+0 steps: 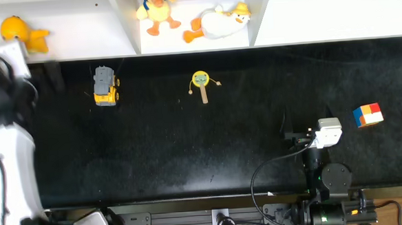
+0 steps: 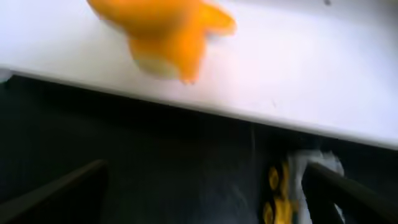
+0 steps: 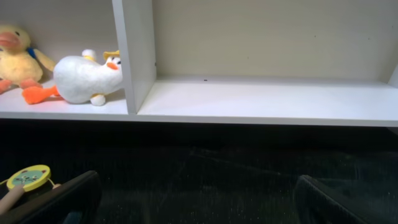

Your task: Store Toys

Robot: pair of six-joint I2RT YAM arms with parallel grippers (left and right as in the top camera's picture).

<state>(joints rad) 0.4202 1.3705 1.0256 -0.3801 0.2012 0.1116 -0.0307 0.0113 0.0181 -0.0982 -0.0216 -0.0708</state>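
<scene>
Since orange duck [image 1: 19, 31] lies on shelf [image 1: 80, 48], L gripper [image 2: 202, 174] hangs wide, empty; R gripper [image 3: 198, 183] wide too. Next, prob.: drop over toy truck [image 1: 105, 85], pinch.

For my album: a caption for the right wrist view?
Yellow plush duck and white plush duck share a white shelf compartment; yellow round rattle lies on the black mat.

White shells over black joints clad the left arm [image 1: 10, 157]; the right arm [image 1: 335, 178] is black with looping cables [image 1: 259, 170].
</scene>
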